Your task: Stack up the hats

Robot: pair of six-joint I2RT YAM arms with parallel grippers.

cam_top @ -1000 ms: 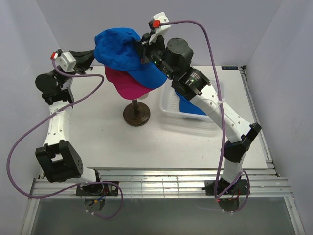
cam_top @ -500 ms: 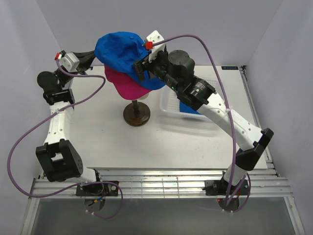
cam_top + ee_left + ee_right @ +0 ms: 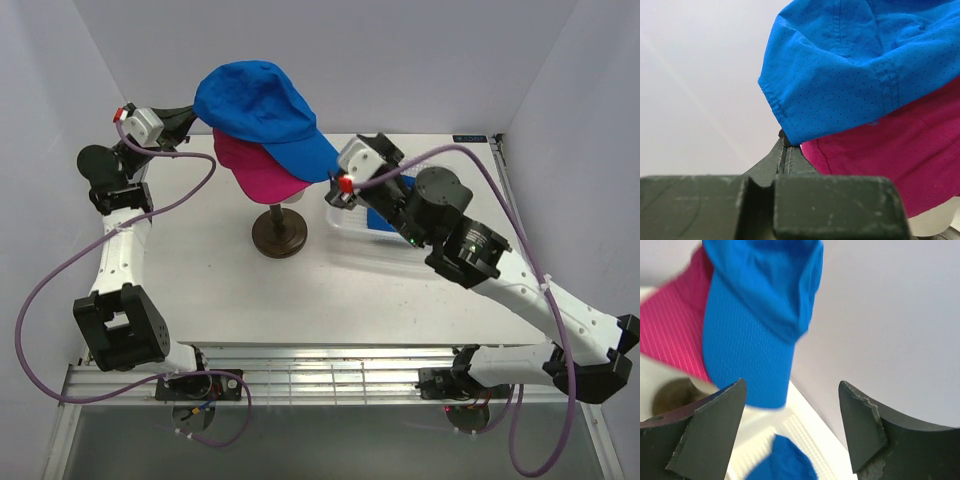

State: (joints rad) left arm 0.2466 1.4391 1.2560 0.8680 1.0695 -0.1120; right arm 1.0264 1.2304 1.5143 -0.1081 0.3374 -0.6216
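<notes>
A blue hat (image 3: 255, 100) sits on top of a pink hat (image 3: 255, 170), both on the mannequin head. In the left wrist view my left gripper (image 3: 785, 144) is shut, its tips pinched at the rear hem of the blue hat (image 3: 855, 65), just above the pink hat (image 3: 900, 150). From above, the left gripper (image 3: 192, 113) is at the back left of the stack. My right gripper (image 3: 334, 194) hangs open and empty to the right of the brims. Its view (image 3: 792, 385) looks across at the blue hat's brim (image 3: 755, 315) and the pink hat (image 3: 670, 335). Another blue hat (image 3: 385, 215) lies in the basket.
The dark round stand (image 3: 280, 232) under the head stands mid-table. The white perforated basket (image 3: 343, 227) is right of it, below my right gripper. The right arm stretches high above the table's right side. Grey walls close in the back and both sides.
My right gripper opened, let go of the blue hat's brim and drew back down and to the right. The blue hat stays on the pink one. The left gripper barely moved.
</notes>
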